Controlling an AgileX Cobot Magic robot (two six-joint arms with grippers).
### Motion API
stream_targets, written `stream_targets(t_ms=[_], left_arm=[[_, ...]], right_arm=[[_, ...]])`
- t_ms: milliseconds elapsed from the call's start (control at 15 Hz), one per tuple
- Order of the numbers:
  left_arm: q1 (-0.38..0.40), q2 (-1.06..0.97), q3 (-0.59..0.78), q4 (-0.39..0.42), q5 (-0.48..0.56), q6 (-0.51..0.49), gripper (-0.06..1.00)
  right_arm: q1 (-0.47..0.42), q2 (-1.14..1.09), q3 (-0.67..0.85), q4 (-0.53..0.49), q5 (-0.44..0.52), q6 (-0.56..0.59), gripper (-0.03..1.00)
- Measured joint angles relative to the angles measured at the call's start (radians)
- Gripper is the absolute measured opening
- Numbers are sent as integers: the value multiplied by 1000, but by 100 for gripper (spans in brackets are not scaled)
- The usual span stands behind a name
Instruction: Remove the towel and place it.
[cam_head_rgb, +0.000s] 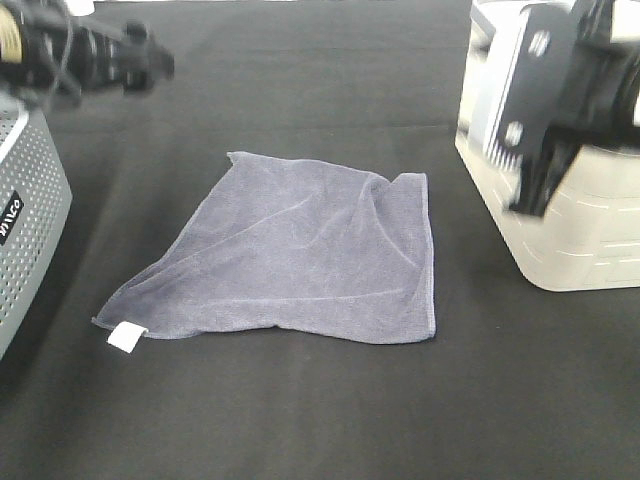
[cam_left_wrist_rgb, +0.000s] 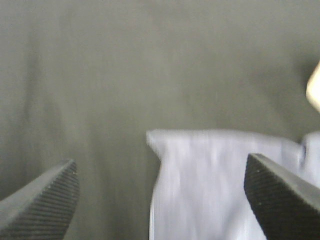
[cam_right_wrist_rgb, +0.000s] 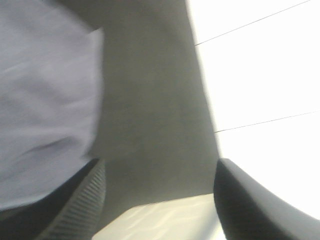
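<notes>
Tablecloth (cam_head_rgb: 300, 420), towel (cam_head_rgb: 310, 250) spread flat, left pincer (cam_left_wrist_rgb: 160, 187) gaping, right pincer (cam_right_wrist_rgb: 160, 195) gaping

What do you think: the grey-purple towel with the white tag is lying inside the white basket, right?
No. The towel with its white tag lies on the black tabletop beside the white basket, not inside it; the exterior high view shows this.

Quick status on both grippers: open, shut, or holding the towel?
Left gripper: open, holding nothing.
Right gripper: open, holding nothing.
The towel lies on the table, in neither gripper.
</notes>
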Motion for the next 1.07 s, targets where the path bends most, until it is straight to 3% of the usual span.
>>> stream_targets(t_ms=[200,333,467,533,600,667,733,867,1067], left_arm=[[0,0,-171,1,96,2,83],[0,0,-299,6,273,16,82],[1,0,-388,8,447,84,82],[3,0,-406,7,486,115,82],[3,0,-437,-9,556,180,82],[6,0,-459,-44,610,238,82],[8,0,-500,-132,706,346,82],[8,0,-540,-214,796,448,82],[8,7,-612,-283,941,525,82]], right_arm=[[0,-17,-118,188,-10,-1,63],[-12,-1,-217,488,-35,-1,63],[-61,34,-323,894,-42,-7,63],[-96,57,-377,1094,-10,-27,63],[-120,71,-409,1164,18,-43,63],[-174,103,-474,1305,128,-83,63],[-269,175,-590,1435,402,-81,63],[-336,245,-713,1350,639,74,63],[-350,331,-942,887,964,444,63]])
